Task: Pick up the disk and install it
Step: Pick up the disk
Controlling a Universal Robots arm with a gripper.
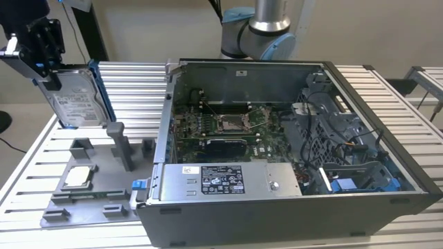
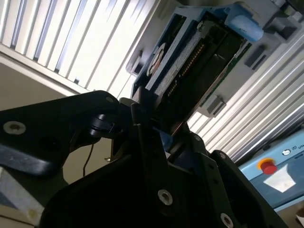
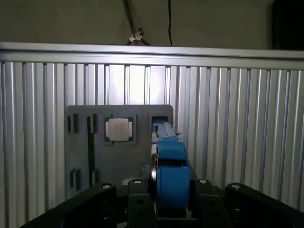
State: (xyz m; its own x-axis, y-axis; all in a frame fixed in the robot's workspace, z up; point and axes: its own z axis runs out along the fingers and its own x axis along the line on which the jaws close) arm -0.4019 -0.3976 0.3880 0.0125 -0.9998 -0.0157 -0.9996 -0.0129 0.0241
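Observation:
My gripper (image 1: 43, 70) is shut on the top edge of the disk (image 1: 78, 99) at the exterior view's far left. The disk is a silver-grey drive with a white label and a blue bracket, held upright. Its lower edge hangs just above the back of the grey holder tray (image 1: 104, 194). In the first wrist view the disk (image 3: 170, 168) shows edge-on between my black fingers (image 3: 137, 199), over the tray's slot (image 3: 160, 117). The second wrist view looks along the disk (image 2: 190, 66) from the gripper (image 2: 156, 130).
The open computer case (image 1: 229, 236) fills the table's middle and right, with a drive cage with blue clips (image 1: 356, 181) at its right end and a power supply box (image 1: 225, 179) in front. A square CPU chip (image 1: 78, 176) lies in the tray. Upright posts (image 1: 119, 145) stand beside the disk.

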